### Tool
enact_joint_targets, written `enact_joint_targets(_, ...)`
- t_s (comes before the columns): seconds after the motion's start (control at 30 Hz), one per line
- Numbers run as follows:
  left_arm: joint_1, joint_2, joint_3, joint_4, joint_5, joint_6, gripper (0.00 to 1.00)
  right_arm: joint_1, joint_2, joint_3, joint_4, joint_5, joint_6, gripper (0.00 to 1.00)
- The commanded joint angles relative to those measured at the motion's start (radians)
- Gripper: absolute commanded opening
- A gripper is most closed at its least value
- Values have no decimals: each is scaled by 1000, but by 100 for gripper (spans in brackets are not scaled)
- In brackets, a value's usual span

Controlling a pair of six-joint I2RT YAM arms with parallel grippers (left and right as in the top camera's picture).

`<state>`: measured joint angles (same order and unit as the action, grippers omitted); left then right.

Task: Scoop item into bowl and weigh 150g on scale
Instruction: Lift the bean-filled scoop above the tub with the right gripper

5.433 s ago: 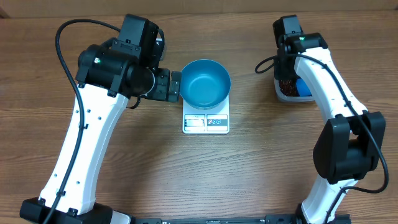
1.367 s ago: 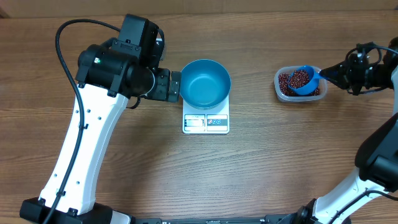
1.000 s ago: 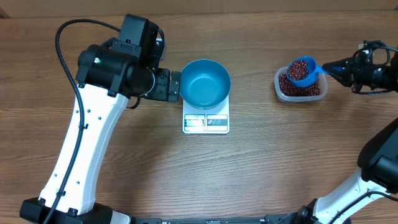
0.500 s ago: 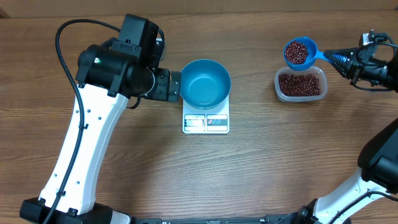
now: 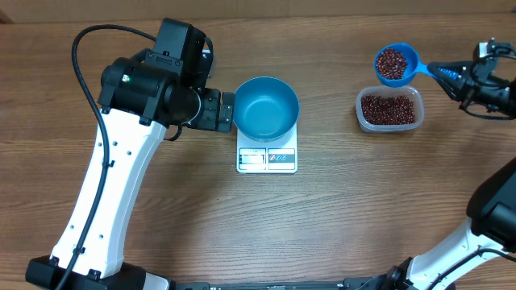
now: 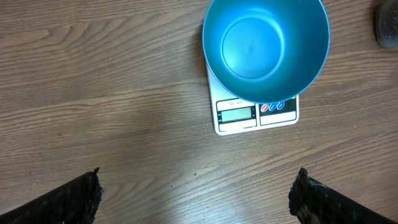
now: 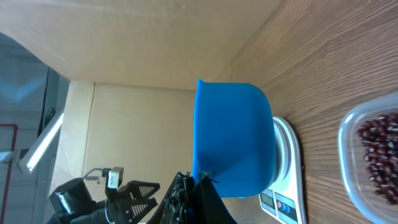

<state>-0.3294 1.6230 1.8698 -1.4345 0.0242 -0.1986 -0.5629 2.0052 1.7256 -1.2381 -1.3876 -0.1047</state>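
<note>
Many red-brown beans (image 5: 392,62) fill the round scoop (image 5: 414,58).

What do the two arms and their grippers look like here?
Both arms have smooth white shells joined by bulky black rounded joints. The left arm carries a small green light and a looping black cable. The right arm matches, with thin black cables near its wrist. The left gripper has black, rough-textured fingers; the right gripper is black too.
</note>
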Motion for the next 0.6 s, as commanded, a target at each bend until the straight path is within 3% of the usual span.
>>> enact_joint_targets(0.0, 4, -15, 11, 3, -9, 23, 99, -43, 0, -4, -12, -53, -9, 4)
enact_joint_targets(0.57, 4, -15, 11, 3, -8, 23, 100, -61, 0, -4, -32, -18, -29, 4)
